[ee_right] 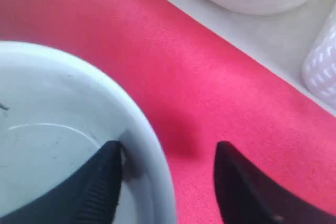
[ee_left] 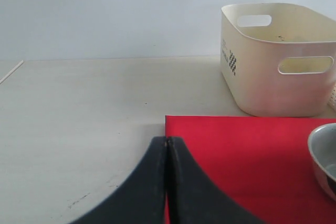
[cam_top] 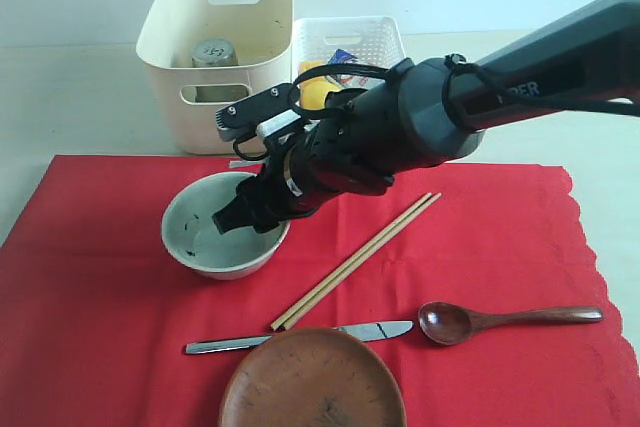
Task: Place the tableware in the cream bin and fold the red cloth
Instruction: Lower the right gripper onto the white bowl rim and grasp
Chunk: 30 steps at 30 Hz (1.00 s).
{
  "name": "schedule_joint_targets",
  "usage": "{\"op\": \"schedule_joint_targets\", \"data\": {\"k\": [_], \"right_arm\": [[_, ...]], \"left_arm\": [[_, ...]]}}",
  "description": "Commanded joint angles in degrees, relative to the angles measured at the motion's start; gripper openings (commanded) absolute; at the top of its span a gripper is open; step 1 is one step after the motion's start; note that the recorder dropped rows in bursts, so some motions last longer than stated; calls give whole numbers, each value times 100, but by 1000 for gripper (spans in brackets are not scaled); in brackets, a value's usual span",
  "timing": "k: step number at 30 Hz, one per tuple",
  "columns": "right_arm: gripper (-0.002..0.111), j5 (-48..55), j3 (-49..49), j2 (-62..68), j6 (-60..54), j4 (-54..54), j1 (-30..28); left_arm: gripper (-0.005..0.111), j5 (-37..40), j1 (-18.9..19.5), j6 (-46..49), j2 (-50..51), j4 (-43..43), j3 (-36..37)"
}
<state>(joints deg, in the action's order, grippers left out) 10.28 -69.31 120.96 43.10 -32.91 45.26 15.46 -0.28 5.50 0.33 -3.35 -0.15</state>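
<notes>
Cream bin point(cam_top: 178, 72) holds steel cup point(cam_top: 213, 52); right gripper point(ee_right: 167, 153) gapes astride bowl point(cam_top: 225, 255) rim.

Exterior view: raised, on the side of the table point(cam_top: 80, 97) away from the bin point(cam_top: 215, 57), tilted down across the cloth point(cam_top: 120, 297) toward it; mid range, the whole layout in sight.
Left wrist view: low, close to the tabletop, facing level along it toward the bin, which stands well off.
Right wrist view: very near, looking steeply down on the bowl point(ee_right: 52, 129) rim and the cloth.
Shared: bowl and cloth show in all three views; the bin shows clearly in the exterior and left wrist views.
</notes>
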Motion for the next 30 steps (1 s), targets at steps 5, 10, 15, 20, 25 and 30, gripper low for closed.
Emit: {"op": "schedule_joint_targets", "data": {"k": [5,10,15,20,25,30], "right_arm": [[15,53,-44,-9,22,0,-6],[0,53,-44,-9,255,0,-6],[0,53,-44,-19,255,0,-6],[0,53,-44,-19,255,0,-6],[0,68,-44,-19,255,0,-6],[0,68,-44,-19,255,0,-6]], "left_arm": [[0,-31,-31,8,-33,16,15],[0,-31,-31,8,-33,16,15],[0,-31,-31,8,-33,16,15],[0,-31,-31,8,-33,16,15],[0,-31,-31,8,-33,16,15],[0,-31,-31,8,-33,16,15]]}}
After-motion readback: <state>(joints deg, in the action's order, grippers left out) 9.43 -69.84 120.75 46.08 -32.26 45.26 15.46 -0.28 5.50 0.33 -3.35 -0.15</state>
